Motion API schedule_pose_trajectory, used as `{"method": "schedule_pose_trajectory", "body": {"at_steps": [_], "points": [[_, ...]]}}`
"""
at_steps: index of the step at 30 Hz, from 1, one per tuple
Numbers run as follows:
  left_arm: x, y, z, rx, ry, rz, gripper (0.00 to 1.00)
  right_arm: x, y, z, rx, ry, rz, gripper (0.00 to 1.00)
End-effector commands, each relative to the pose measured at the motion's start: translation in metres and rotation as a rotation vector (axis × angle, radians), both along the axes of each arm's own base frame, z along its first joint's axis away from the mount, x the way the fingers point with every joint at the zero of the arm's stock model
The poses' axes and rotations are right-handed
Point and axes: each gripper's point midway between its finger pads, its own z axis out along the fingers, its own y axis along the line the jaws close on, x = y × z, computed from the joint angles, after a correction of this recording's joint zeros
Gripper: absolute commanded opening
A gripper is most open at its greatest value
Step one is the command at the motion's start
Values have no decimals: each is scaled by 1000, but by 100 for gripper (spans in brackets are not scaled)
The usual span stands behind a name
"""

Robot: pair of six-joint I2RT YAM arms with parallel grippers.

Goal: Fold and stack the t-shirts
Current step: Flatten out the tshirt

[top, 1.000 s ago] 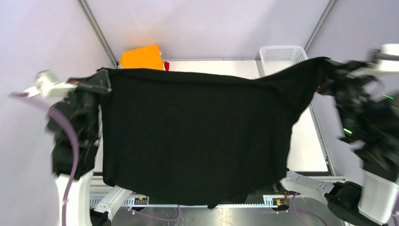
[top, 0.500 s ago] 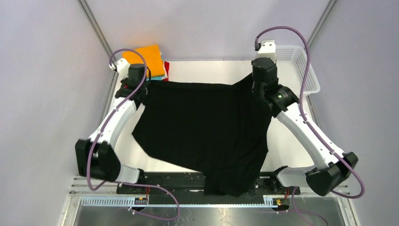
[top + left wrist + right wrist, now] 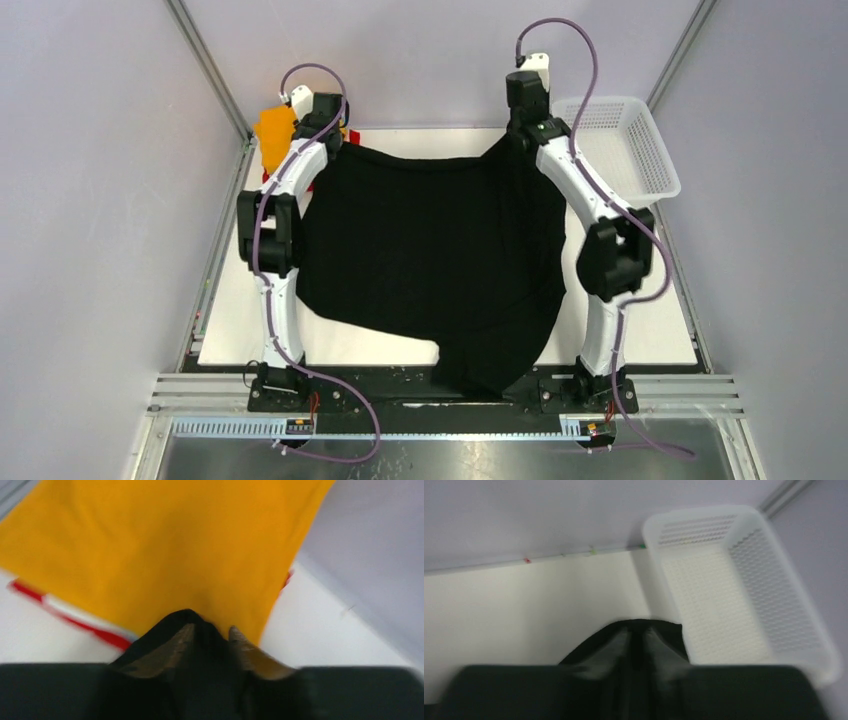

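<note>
**Arms stretched to the back, black shirt (image 3: 430, 250) being let go at both far corners**

Your left arm (image 3: 295, 170) runs up the left side of the worktop (image 3: 650, 320). It is bent at the elbow, and its forearm leans in toward the far left corner. Your right arm (image 3: 575, 182) mirrors it on the other side, with its wrist at the far edge near the white mesh basket (image 3: 625, 150).

Your left tool (image 3: 207, 635) has its fingers about a third open and opening around a fold of the black shirt. It sits over the folded orange shirt (image 3: 150, 545), with the edge of a red shirt (image 3: 100, 636) showing beneath that. You cannot tell from the blurred wrist view whether the tool touches the orange cloth.

Your right tool (image 3: 638, 639) is just starting to open on another corner of the black shirt, and the cloth drapes over both fingers.

The black shirt lies spread over the middle of the worktop between the two arms. Its far edge is strung from one tool to the other. Its near hem is bunched and hangs over the near edge toward the right arm's base.
</note>
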Motion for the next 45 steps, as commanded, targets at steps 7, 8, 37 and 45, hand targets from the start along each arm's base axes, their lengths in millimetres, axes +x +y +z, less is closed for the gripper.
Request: {"method": "schedule_pose_trajectory", "body": {"at_steps": [7, 8, 37, 45], "points": [[23, -22, 71, -13, -142, -85, 99, 55, 23, -5, 179, 150, 105, 95], [15, -26, 77, -16, -154, -103, 99, 47, 26, -8, 188, 167, 118, 95], [-227, -120, -92, -316, 356, -392, 99, -250, 79, -230, 596, 810, 102, 99], [-208, -128, -126, -315, 457, -374, 99, -191, 49, -245, 693, 841, -15, 99]]}}
